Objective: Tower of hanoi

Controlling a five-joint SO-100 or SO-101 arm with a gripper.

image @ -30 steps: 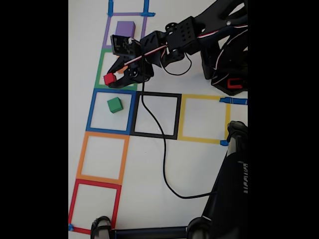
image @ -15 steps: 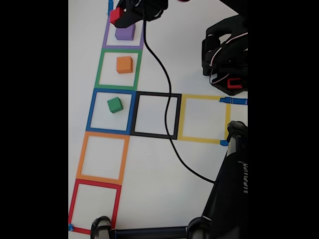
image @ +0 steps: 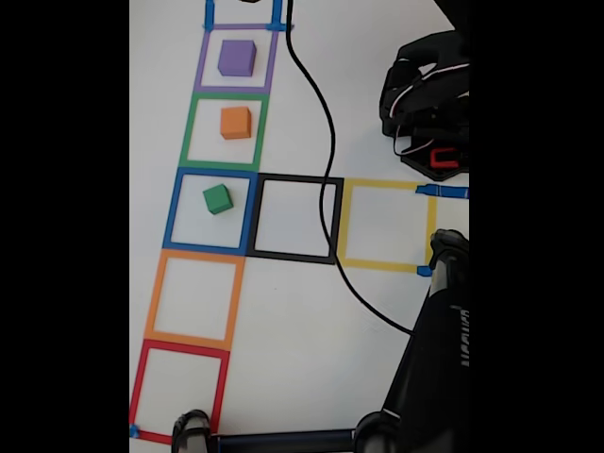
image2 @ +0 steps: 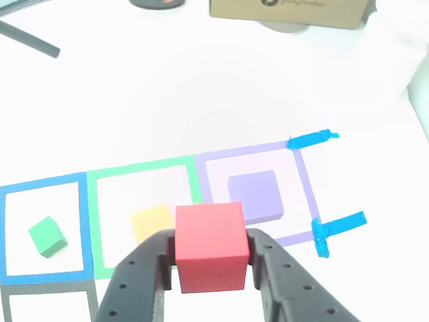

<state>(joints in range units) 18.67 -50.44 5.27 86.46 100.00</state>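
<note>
Other view: gripper (image2: 209,258) was clamped on the red cube (image2: 210,247), both black fingers (image2: 137,278) pressed vs its sides, cube lifted off the table. It hung above the border betw. the green tape square (image2: 94,221) and purple tape square (image2: 303,178).

Fixed view: the arm had left the upper part of the pic since 0.5 s ago, when the gripper w/ red cube was at the top edge over the purple square. The black cable (image: 326,179) had shifted somewhat. Cubes were unchanged: purple cube (image: 236,58) in its purple square, orange cube (image: 236,122) in the green square, green cube (image: 218,198) in the blue tape square (image: 173,209). Black, yellow, orange and red squares held no cube.
</note>
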